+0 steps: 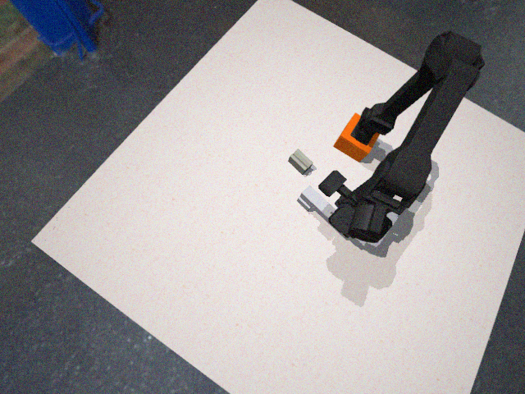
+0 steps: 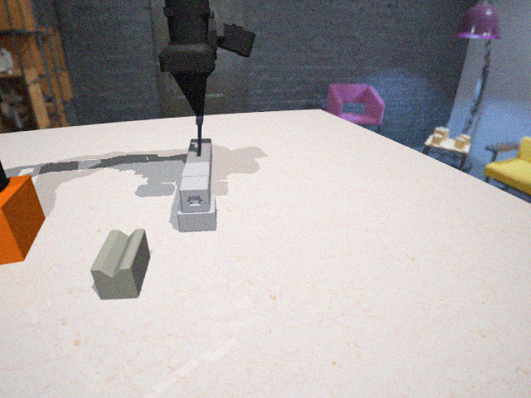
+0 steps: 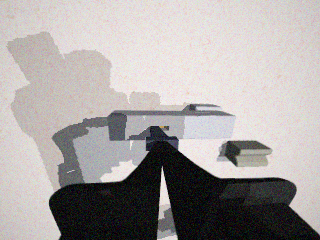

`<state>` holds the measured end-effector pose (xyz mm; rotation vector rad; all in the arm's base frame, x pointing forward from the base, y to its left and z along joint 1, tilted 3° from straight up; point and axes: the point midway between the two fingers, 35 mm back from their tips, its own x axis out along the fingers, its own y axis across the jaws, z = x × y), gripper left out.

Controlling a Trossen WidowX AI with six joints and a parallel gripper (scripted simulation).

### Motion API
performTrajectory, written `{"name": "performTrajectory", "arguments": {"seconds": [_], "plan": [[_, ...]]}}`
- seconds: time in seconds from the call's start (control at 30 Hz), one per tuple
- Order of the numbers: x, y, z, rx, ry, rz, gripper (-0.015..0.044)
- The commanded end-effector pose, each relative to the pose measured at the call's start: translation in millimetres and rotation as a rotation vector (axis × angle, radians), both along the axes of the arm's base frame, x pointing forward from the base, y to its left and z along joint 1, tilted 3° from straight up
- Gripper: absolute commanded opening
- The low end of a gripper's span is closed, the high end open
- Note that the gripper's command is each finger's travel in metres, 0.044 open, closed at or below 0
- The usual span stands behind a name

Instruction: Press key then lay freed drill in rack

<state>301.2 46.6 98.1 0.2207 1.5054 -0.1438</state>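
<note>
A long pale grey housing [image 1: 316, 199] [image 2: 196, 168] [image 3: 210, 126] lies on the table, its near end over a low grey block [image 2: 197, 221]. A dark thin key [image 2: 199, 138] [image 3: 150, 145] stands upright at its top, with its lower end at the slot. My gripper [image 2: 199, 115] [image 3: 161, 145] is shut, fingertips together right above the key's wider head, seemingly touching it. The drill cannot be made out clearly; a small opening [image 2: 195, 200] shows in the housing's near end. The rack [image 1: 300, 161] [image 2: 115, 278] [image 3: 248, 150], a grey-green block with a V groove, holds nothing.
An orange block [image 1: 351, 146] [image 2: 21, 222] stands beyond the rack, with the arm's black base on it. The black wrist-camera block [image 1: 332, 182] [image 2: 236, 40] sticks out beside the gripper. The arm hides part of the housing in the top view.
</note>
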Motion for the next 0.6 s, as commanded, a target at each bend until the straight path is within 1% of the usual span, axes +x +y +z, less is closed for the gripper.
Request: {"name": "performTrajectory", "arguments": {"seconds": [0.0, 0.57], "plan": [[-5.8, 4.7, -14.9, 0.007, 0.04, 0.005, 0.0], [-6.0, 6.4, -22.2, 0.007, 0.04, 0.005, 0.0]]}}
